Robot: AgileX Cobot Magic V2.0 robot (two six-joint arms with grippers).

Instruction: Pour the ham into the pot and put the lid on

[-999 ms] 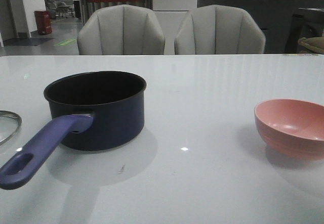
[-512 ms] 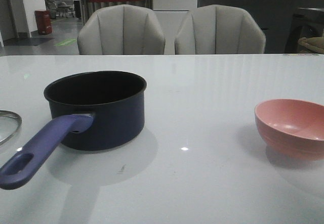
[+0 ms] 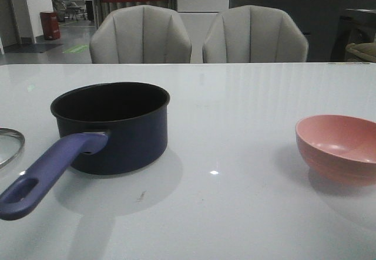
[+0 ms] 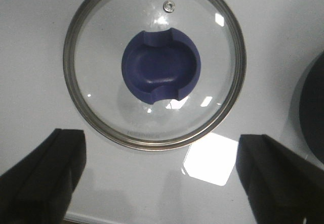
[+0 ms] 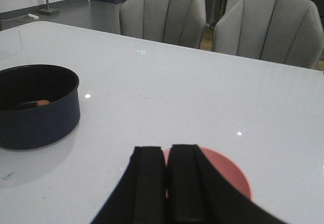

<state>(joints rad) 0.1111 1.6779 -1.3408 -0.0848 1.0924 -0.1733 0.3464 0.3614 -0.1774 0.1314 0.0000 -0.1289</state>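
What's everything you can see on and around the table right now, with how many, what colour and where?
pot: one, dark navy with a purple-blue handle, on the table's left side, uncovered
ham: one orange piece visible, inside the pot
lid: one, clear glass with metal rim and blue knob, flat on the table left of the pot
bowl: one, pink, on the table's right side
table: one, glossy white
chairs: two, grey, behind the table
left gripper: black fingers spread wide, above the lid, holding nothing
right gripper: black fingers together, above the bowl, holding nothing
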